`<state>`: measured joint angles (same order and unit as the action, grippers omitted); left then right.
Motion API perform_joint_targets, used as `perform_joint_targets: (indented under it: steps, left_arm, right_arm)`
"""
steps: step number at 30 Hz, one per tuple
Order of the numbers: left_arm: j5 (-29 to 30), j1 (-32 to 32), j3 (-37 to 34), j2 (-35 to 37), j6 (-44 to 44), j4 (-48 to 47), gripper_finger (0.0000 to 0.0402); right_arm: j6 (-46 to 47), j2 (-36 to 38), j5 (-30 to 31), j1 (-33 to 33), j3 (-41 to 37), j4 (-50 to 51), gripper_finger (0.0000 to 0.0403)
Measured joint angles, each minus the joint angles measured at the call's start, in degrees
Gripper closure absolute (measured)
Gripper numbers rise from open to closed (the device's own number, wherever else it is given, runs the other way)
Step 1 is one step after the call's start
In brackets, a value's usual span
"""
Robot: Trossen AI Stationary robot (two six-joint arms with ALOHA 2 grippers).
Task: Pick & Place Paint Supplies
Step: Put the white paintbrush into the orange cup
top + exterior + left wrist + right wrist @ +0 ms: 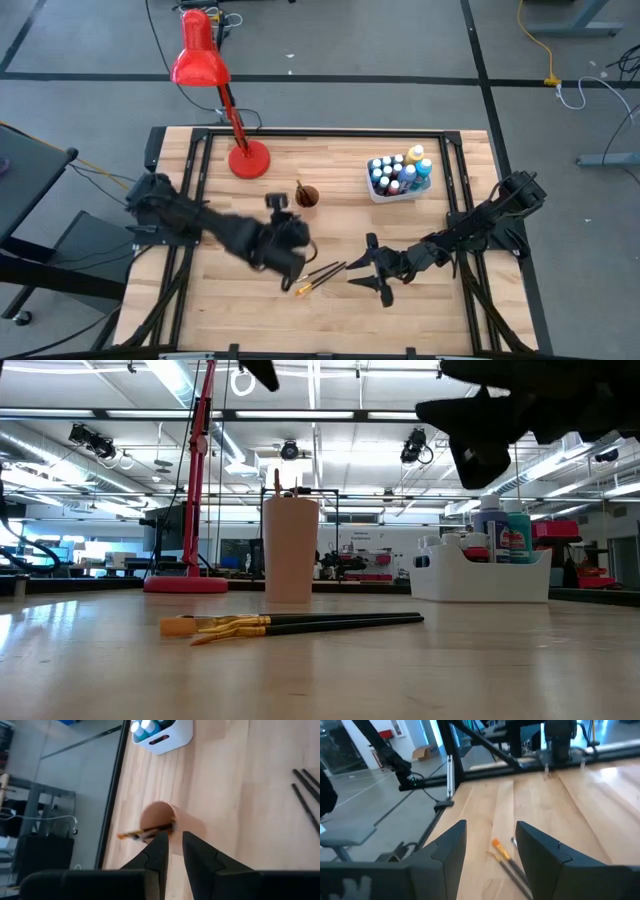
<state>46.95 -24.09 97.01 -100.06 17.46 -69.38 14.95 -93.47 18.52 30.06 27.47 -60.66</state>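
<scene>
A small orange cup [307,197] stands on the table with dark-handled paintbrushes [140,834] leaning out over its rim. My left gripper [175,837] hovers just above and beside the cup, with its fingers a narrow gap apart and nothing between them. Three more paintbrushes [320,273] lie flat on the wood near the front. My right gripper [375,272] stands open and level just right of them, above the table. In its wrist view the paintbrushes [507,860] lie ahead of the gripper [491,827]. Paint bottles [400,170] stand in a white tub [378,192].
A red desk lamp [248,158] stands at the far left of the table, its head reaching beyond the far edge. The white tub sits at the far right. Black frame rails [200,170] run along the table's edges. Bare wood lies between the brushes and the tub.
</scene>
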Motion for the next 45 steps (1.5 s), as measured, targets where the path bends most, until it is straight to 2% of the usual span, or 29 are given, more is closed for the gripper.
perform_joint_targets:
  steps: [3, 7, 12, 16, 20, 26, 32, 38, 45]
  left_arm:
    - [3.19, -4.53, -5.54, -0.02, 7.47, 2.86, 0.0336]
    - [1.33, -9.25, -17.08, -0.14, 12.18, 16.61, 0.0336]
    - [2.46, -13.21, -30.20, -0.15, 13.31, 45.51, 0.0336]
    - [1.47, -15.41, -40.02, -0.15, 12.93, 68.39, 0.0336]
    - [1.38, -16.61, -48.19, -0.15, 15.57, 81.32, 0.0336]
    - [2.15, -16.42, -55.75, -0.15, 24.50, 86.88, 0.0335]
    - [1.69, -16.31, -57.15, -0.15, 26.71, 87.12, 0.0335]
    - [1.24, -16.31, -57.15, -0.15, 26.42, 87.12, 0.0335]
    - [1.41, -16.31, -57.13, -0.15, 26.25, 86.97, 0.0335]
  right_arm:
    - [-3.23, 0.00, 0.45, -0.26, 2.53, 1.16, 0.0230]
    - [-9.45, 0.00, 0.44, -1.27, 7.68, 11.38, 0.0230]
    - [-8.08, -1.44, 0.44, -4.58, 13.81, 28.43, 0.0230]
    - [-6.33, -6.59, -2.39, -7.29, 15.20, 29.50, 0.0230]
    - [-6.34, -11.91, -7.43, -8.92, 15.27, 29.34, 0.0230]
    - [-4.92, -16.10, -7.52, -11.02, 15.29, 28.95, 0.0230]
    - [-4.90, -18.15, -7.73, -14.02, 15.31, 27.79, 0.0230]
    - [-5.16, -18.34, -11.93, -15.77, 15.29, 27.23, 0.0232]
    - [-8.02, -18.70, -12.48, -15.87, 15.42, 27.83, 0.0282]
